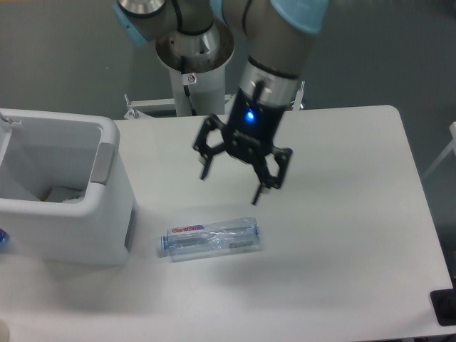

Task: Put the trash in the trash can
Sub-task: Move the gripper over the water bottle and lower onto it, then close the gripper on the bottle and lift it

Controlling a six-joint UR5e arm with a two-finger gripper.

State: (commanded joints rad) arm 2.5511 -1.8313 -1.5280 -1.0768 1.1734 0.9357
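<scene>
The black two-finger gripper (230, 187) hung over the white table (342, 235) with its fingers spread wide and released, grasping nothing. The clear plastic bottle with a blue cap and red-blue label (210, 239) lay on its side at the gripper's six o'clock, apart from it. The large white boxy plastic trash can (60, 192) stood at the bottle's nine o'clock, just beside its cap.

Light: even, cool overhead light on the white table (342, 235), bright without harsh glare.
Shadows: soft, faint ones under the bottle (209, 238) and beside the trash can (68, 206).
Glow: a blue lamp shines on the gripper (229, 184).
Focus: slightly soft overall; label text near the bottle's cap is blurred.
</scene>
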